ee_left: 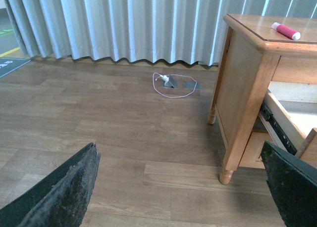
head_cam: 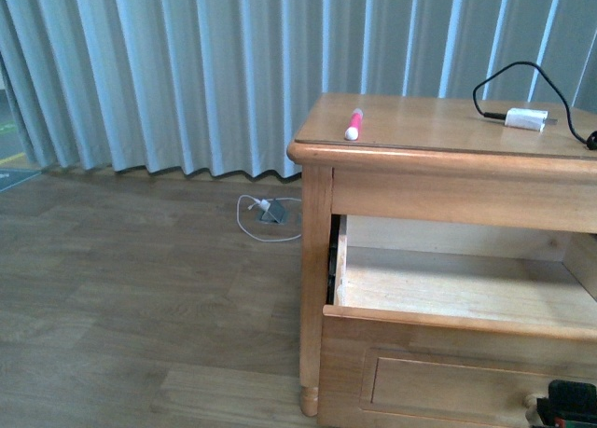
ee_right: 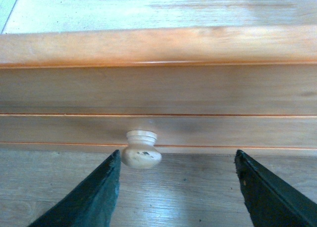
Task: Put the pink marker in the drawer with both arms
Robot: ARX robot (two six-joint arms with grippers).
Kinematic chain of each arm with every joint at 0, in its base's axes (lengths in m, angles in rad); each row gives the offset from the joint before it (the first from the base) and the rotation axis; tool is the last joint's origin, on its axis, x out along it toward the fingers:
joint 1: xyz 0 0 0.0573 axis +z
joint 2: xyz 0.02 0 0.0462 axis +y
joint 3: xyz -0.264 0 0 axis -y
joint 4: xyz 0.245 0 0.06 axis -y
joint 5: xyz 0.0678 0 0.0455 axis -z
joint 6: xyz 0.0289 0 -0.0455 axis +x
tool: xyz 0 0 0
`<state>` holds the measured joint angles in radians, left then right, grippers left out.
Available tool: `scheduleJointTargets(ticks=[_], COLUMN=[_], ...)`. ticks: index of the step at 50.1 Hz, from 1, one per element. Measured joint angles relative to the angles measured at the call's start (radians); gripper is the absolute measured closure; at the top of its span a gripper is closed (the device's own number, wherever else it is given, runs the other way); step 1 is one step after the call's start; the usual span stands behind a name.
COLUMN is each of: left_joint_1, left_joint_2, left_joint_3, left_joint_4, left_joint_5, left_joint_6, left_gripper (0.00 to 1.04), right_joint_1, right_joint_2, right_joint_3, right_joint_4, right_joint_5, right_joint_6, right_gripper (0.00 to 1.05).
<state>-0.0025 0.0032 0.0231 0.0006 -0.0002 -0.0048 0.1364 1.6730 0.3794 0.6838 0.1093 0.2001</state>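
The pink marker point(head_cam: 354, 124) lies on the left part of the wooden cabinet's top; the left wrist view also catches the marker point(ee_left: 286, 31). Below the top, the drawer point(head_cam: 448, 318) stands pulled out, its pale inside bare. My right gripper point(ee_right: 177, 155) is open in front of the drawer's panelled face point(ee_right: 158, 88). The round pale knob point(ee_right: 141, 150) sits just beside one finger, not held. In the front view only a bit of that gripper point(head_cam: 571, 405) shows at the bottom right. My left gripper point(ee_left: 178, 153) hangs open over the floor, left of the cabinet.
A white plug adapter point(head_cam: 525, 119) with a black cable rests on the cabinet's right side. A floor socket with a looped white cable point(head_cam: 270, 212) lies near the grey curtain point(head_cam: 187, 74). The cabinet's front leg point(ee_left: 226, 176) stands close to my left gripper.
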Motion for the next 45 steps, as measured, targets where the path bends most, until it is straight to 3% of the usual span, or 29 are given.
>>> scheduleJointTargets(ticks=[7,27,37,45], left_joint_1=[0.000,0.000,0.000,0.000], left_joint_2=[0.000,0.000,0.000,0.000], left_joint_3=[0.000,0.000,0.000,0.000], left_joint_4=[0.000,0.000,0.000,0.000], left_joint_5=[0.000,0.000,0.000,0.000], left_joint_6=[0.000,0.000,0.000,0.000], left_gripper=[0.06,0.06,0.06,0.06], right_joint_1=[-0.013,-0.092,-0.205,-0.296], right_joint_2=[-0.185,-0.805,-1.028,-1.075], right_joint_3=[-0.039,-0.047,0.009,0.027], right_joint_4=[-0.117,-0.609,-0.831,-0.887], right_joint_5=[-0.040,-0.180,-0.293,-0.345], right_joint_6=[0.013,-0.018,-0.097,-0.128], right_gripper=[0.07,0.08,0.08,0.08])
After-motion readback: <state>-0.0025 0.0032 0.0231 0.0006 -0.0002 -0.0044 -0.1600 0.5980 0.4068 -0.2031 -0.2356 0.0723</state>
